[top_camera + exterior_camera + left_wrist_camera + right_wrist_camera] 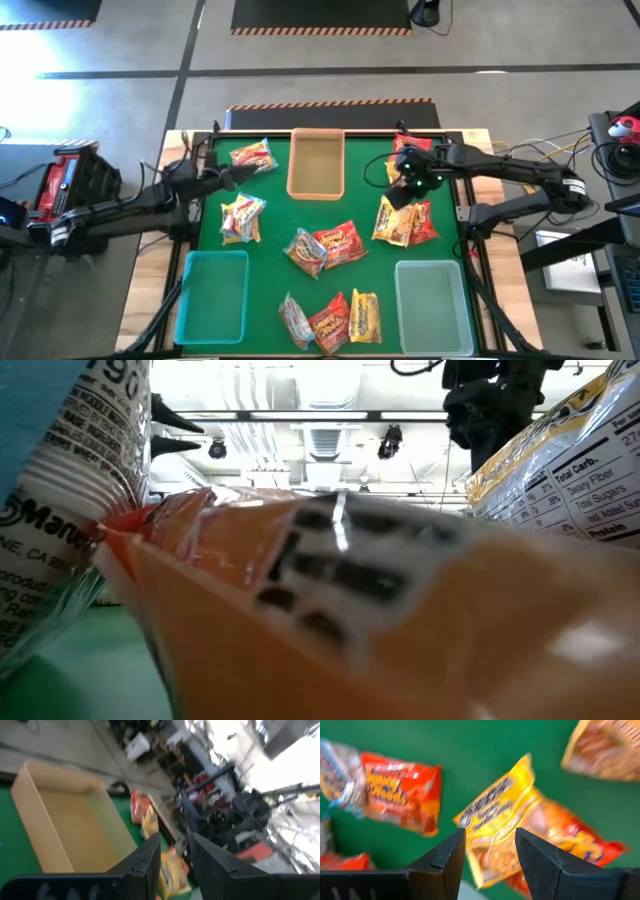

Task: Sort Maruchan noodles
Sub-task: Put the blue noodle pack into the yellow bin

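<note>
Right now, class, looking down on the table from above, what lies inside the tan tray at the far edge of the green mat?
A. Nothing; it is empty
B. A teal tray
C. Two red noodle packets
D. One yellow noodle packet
A: the tan tray shows only its bare floor, while every noodle packet, such as the yellow one, lies on the green mat outside it.

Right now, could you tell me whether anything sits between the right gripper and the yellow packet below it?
Nothing visible does. The right gripper hangs open directly above the yellow packet, with other packets on the green mat around it. A red packet lies tucked partly under the yellow one, not over it.
</note>
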You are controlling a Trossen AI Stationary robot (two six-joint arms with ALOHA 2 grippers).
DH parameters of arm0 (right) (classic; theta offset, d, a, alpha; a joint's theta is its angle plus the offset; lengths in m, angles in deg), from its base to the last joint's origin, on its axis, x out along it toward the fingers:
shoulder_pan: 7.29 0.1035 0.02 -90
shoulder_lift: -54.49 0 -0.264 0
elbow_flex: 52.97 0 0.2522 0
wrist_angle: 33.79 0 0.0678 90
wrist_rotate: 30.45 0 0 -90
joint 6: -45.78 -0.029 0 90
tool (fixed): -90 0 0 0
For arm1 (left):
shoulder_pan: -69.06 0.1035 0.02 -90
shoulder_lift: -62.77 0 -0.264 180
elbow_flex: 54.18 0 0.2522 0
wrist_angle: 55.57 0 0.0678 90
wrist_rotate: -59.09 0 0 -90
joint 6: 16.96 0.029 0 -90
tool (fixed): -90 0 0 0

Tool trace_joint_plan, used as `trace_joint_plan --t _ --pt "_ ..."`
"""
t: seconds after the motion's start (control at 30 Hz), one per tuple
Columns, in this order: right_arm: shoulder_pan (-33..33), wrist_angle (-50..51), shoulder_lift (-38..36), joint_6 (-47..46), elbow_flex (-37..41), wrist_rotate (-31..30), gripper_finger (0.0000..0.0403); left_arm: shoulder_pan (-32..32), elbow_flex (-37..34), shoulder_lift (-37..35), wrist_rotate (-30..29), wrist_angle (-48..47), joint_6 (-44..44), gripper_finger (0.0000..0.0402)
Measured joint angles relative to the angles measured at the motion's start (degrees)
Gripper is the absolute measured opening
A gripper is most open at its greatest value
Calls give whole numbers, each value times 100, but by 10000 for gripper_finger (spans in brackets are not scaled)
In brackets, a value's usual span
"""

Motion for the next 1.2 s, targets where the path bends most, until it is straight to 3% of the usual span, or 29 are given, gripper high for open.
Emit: trace_joint_plan --t 0.2,0.37,0.73,0.93,1.2 --pt "4 9 235 -155 27 916 164 -39 707 847 816 -526 301 89" --pt "25 -249 346 -241 32 985 164 -171 1084 1608 1201 -725 742 89" --pt "646 -2375 834 -775 37 1083 164 -880 1524 2919 1673 -716 723 89" --pt "972 -3417 1334 -750 38 1059 164 -1702 1547 3185 1590 -722 212 89" --pt "1250 -4515 1990 -591 39 1024 164 -2794 1540 3251 339 -911 -1109 89"
